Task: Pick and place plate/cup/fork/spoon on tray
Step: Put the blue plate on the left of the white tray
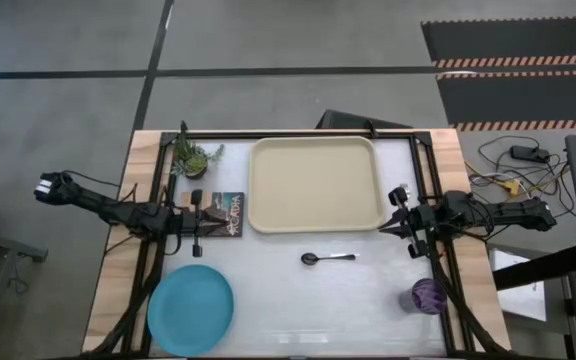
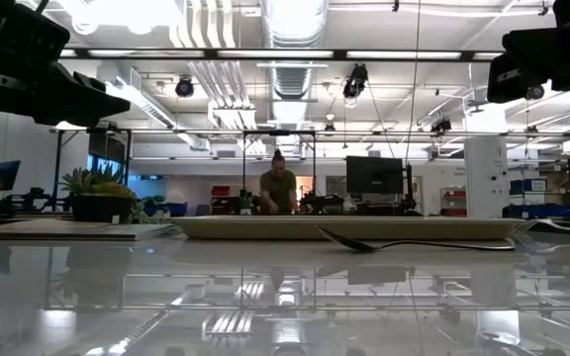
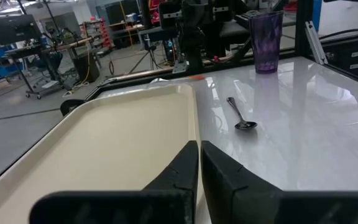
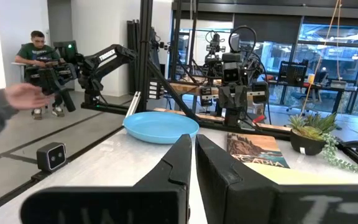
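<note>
The tray (image 1: 316, 185) lies on the surface (image 1: 368, 290) toward the far side, with nothing in it. The spoon (image 1: 327, 258) lies flat just in front of the tray's near edge, apart from it. The plate (image 1: 190, 309) rests at the near left corner of the surface. The cup (image 1: 427, 295) stands upright near the right edge (at the front). The fork cannot be made out with certainty in any view.

The left tool (image 1: 197, 222) hangs over a small book (image 1: 226, 213) beside the tray's left edge; its fingers (image 3: 185, 163) are closed together, or nearly so, and hold nothing. The right tool (image 1: 400, 210) sits just off the tray's right edge, fingers (image 4: 180, 158) likewise closed and empty. A potted plant (image 1: 192, 156) stands at the far left.
</note>
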You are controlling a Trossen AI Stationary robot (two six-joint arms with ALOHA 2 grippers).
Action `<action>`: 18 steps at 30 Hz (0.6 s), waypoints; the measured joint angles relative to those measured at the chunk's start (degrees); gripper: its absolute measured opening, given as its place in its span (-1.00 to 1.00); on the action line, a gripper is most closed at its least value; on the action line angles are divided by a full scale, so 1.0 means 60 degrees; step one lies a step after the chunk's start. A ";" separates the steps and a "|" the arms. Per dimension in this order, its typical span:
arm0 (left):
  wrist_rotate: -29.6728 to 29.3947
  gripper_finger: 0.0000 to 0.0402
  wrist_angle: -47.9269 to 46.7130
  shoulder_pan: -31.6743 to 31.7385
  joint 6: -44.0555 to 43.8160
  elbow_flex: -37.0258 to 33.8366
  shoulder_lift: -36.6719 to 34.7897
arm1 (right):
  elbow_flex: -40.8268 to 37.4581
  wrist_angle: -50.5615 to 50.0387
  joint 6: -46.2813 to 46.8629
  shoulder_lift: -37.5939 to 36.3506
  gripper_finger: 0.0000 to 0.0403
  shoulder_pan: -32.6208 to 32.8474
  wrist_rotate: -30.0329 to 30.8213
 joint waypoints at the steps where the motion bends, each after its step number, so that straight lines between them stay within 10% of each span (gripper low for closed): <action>1: 0.0000 -1.00 0.0000 0.0001 0.0000 0.0000 0.0000 | 0.0000 0.0031 -0.0073 0.0004 -0.94 0.0000 0.0101; 10: 0.0000 -1.00 0.0359 0.0000 -0.0100 0.0000 -0.0018 | 0.0000 0.0331 0.0216 0.0004 -0.94 -0.0004 0.0579; 18: 0.0016 -1.00 0.4079 0.0004 -0.2418 0.0000 0.0313 | 0.0000 0.1320 0.3572 0.0004 -0.94 -0.0004 0.0579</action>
